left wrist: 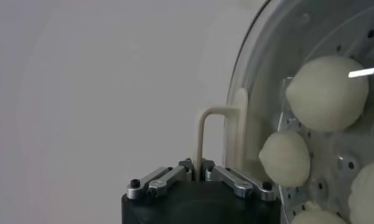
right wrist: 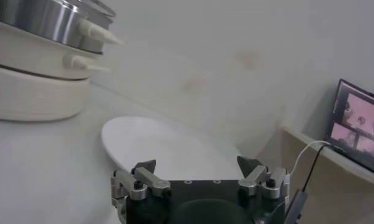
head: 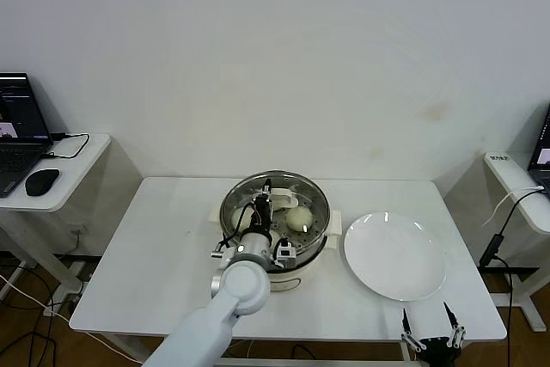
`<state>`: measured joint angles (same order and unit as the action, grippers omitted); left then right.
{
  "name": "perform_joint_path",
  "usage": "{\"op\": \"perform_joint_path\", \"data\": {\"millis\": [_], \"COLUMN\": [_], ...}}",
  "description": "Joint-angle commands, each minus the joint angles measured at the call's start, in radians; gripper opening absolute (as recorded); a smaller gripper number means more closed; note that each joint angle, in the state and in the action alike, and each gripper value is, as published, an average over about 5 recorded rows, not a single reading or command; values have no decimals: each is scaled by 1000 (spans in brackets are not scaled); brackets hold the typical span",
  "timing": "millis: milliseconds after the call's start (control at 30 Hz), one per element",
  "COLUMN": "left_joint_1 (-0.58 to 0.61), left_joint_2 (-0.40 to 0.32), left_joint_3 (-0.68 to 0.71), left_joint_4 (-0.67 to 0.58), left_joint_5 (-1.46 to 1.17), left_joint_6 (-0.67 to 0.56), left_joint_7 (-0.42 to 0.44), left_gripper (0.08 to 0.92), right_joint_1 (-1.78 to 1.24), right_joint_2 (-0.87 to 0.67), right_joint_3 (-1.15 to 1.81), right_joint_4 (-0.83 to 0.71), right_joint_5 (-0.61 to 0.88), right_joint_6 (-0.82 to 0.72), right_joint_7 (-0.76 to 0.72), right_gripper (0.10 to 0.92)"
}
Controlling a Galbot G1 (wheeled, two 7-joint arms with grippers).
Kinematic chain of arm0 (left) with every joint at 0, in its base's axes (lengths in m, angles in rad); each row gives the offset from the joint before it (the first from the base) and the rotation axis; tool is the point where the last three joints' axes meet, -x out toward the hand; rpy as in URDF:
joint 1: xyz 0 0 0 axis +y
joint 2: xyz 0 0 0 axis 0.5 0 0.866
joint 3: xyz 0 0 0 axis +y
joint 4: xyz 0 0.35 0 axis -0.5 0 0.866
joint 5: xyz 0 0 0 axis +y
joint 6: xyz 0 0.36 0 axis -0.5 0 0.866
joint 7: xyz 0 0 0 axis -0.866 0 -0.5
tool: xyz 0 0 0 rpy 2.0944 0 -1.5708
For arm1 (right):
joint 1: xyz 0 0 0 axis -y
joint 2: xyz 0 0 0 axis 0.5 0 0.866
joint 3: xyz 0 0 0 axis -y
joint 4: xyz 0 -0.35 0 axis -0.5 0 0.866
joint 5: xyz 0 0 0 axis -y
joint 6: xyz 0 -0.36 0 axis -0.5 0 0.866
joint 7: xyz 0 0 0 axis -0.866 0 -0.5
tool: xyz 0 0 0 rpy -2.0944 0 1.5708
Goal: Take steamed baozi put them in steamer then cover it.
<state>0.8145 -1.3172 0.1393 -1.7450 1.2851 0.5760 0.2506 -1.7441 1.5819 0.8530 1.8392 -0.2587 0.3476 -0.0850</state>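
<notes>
Cover (left wrist: 309,122) sits on steamer (head: 320,204) over the baozi (left wrist: 326,92), its handle (left wrist: 236,131) pinched by the closed left gripper (left wrist: 197,169) directly above; right gripper (right wrist: 197,170) idles wide open beside plate (head: 395,255).

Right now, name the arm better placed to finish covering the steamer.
Left. The left gripper is shut on the cover by its handle, over the steamer. The right gripper hangs open at the table's near edge.
</notes>
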Motion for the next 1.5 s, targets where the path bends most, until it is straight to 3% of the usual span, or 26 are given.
{"op": "perform_joint_path", "data": {"millis": [33, 800, 1100, 1500], "left_joint_1": [3, 29, 85, 312], "left_joint_2": [-15, -31, 9, 172], "left_joint_3": [-13, -30, -36, -113], "left_joint_4": [9, 6, -86, -358], "left_joint_5": [17, -5, -55, -487], "left_joint_6": [-6, -8, -10, -50], "left_joint_7": [-1, -30, -66, -207], "left_gripper": [149, 155, 379, 725], "right_joint_1": [-2, 2, -2, -6], "right_joint_2": [0, -1, -1, -3], "right_joint_3": [-1, -7, -7, -7], "right_joint_4": [-1, -13, -15, -23], "right_joint_5": [-3, -6, -13, -15], "right_joint_6": [2, 6, 9, 12], "right_joint_7": [0, -5, -5, -6], "right_gripper": [823, 823, 823, 823]}}
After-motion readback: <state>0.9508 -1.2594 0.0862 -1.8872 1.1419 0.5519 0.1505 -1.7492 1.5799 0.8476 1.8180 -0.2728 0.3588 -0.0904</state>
